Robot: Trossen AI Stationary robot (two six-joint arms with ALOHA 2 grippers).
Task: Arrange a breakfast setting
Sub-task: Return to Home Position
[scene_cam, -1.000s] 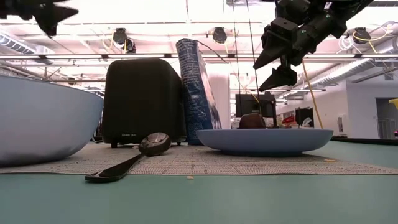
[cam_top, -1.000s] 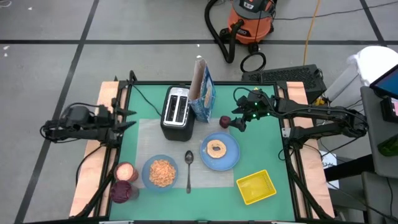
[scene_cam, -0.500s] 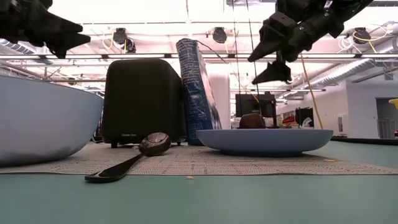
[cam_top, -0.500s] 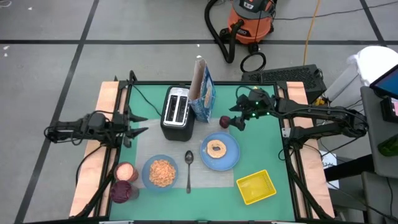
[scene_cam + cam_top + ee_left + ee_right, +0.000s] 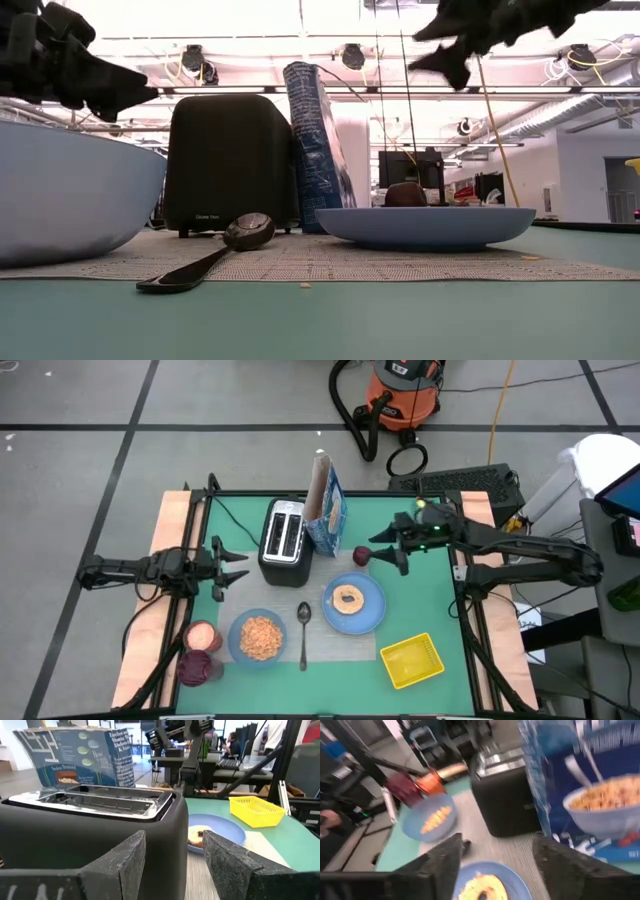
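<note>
My left fingers (image 5: 125, 862) are apart and empty, beside the toaster (image 5: 90, 835). My right fingers (image 5: 437, 865) are also apart, raised near the fruit (image 5: 361, 555). The bagel (image 5: 348, 598) is on the plate (image 5: 372, 615) and the spoon (image 5: 304, 622) on the mat (image 5: 330, 645). I judge the setting done; next, both arms go home.

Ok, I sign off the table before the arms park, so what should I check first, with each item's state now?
1. The bagel lies on the plate: ok.
2. The spoon lies on the mat between bowl and plate: ok.
3. The fruit sits by the cereal box: ok.
4. The left gripper is open, empty, facing the toaster: ok.
5. The right gripper is open, empty, near the fruit: ok.
</note>
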